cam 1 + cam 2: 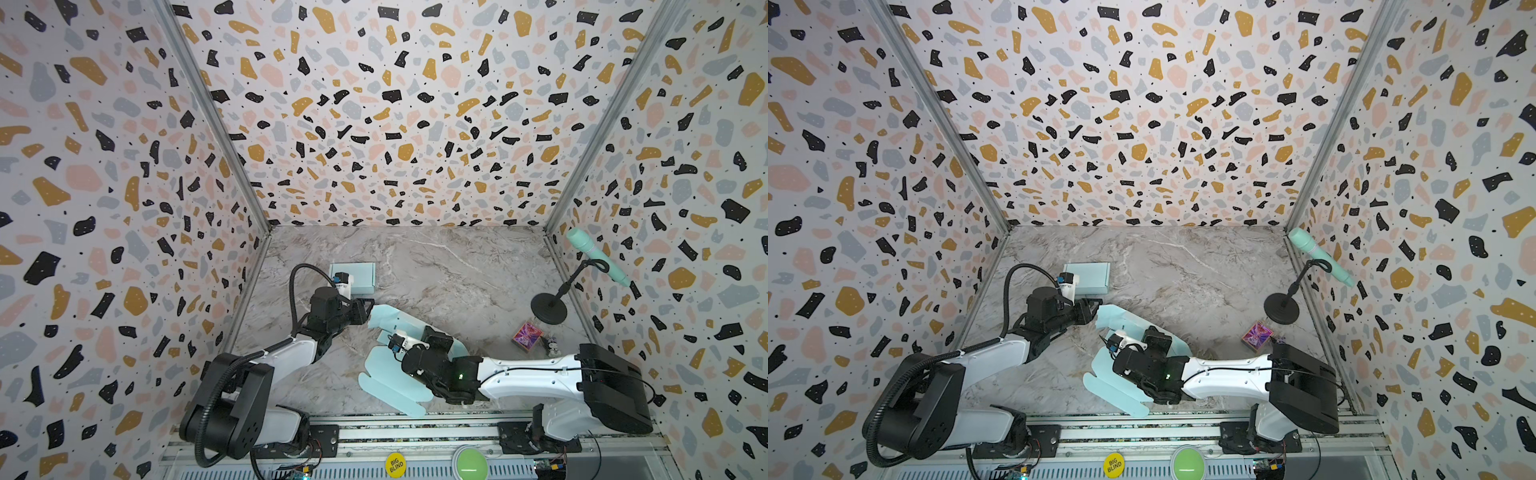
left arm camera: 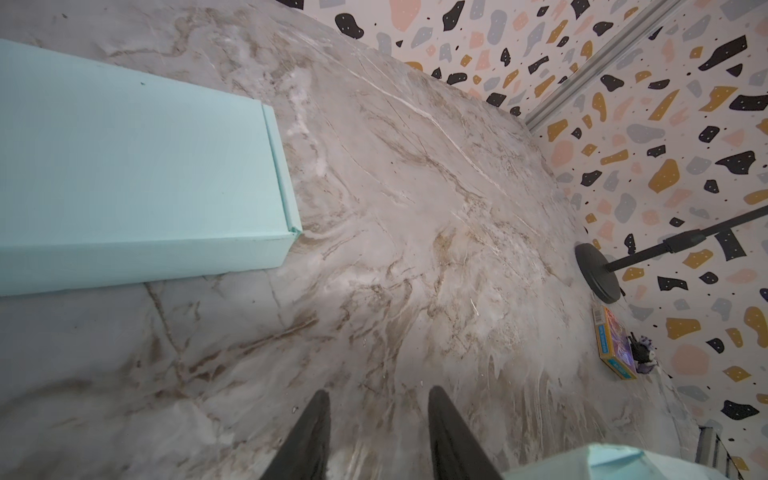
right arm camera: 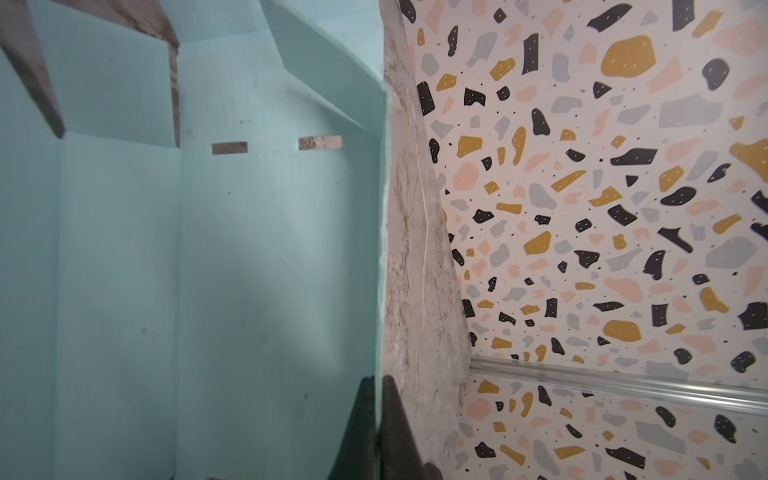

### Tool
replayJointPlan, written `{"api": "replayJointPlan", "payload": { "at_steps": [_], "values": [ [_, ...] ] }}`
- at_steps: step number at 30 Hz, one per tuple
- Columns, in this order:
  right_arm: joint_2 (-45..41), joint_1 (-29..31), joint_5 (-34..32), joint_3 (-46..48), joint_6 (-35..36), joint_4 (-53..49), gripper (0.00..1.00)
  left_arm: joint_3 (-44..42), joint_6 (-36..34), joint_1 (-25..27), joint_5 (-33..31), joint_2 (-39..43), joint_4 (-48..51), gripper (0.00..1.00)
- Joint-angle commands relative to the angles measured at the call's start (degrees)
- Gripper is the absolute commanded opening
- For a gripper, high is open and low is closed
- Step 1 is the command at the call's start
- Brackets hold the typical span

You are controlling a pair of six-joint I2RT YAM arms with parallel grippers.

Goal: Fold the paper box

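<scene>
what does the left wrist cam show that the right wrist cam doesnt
Only the left wrist view: the finished folded box, the microphone stand base, the colourful card pack, and the left claw, open over the marble table. Only the right wrist view: two slots in the unfolded sheet, and the right claw shut on its edge. Both: that table, the speckled wall, and the sheet, though the left wrist view catches only what looks like a corner.

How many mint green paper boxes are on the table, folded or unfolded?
2. A folded box sits at the back, beyond the left gripper; an unfolded sheet is mid-table, one edge pinched by the right gripper.
</scene>
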State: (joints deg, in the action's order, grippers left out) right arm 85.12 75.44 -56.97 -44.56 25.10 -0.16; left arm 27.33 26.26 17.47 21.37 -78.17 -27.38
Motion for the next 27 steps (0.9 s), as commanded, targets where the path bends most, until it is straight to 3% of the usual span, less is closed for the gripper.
{"api": "replayJointPlan", "payload": {
  "at_steps": [1, 17, 27],
  "values": [
    [-0.14, 1.15, -3.5, 0.74, 8.34, 7.76, 0.0, -1.63, -0.95, 1.73, 1.14, -0.03, -4.75, 0.41],
    [2.48, 1.52, -4.03, 4.44, 19.01, 19.17, 0.0, -8.45, -0.39, 9.26, -0.98, 4.2, -8.11, 0.43],
    [6.95, 5.74, -3.63, 8.03, 22.42, 23.69, 0.0, -17.99, 3.0, 13.81, -4.36, 7.51, -15.04, 0.43]
  ]
}}
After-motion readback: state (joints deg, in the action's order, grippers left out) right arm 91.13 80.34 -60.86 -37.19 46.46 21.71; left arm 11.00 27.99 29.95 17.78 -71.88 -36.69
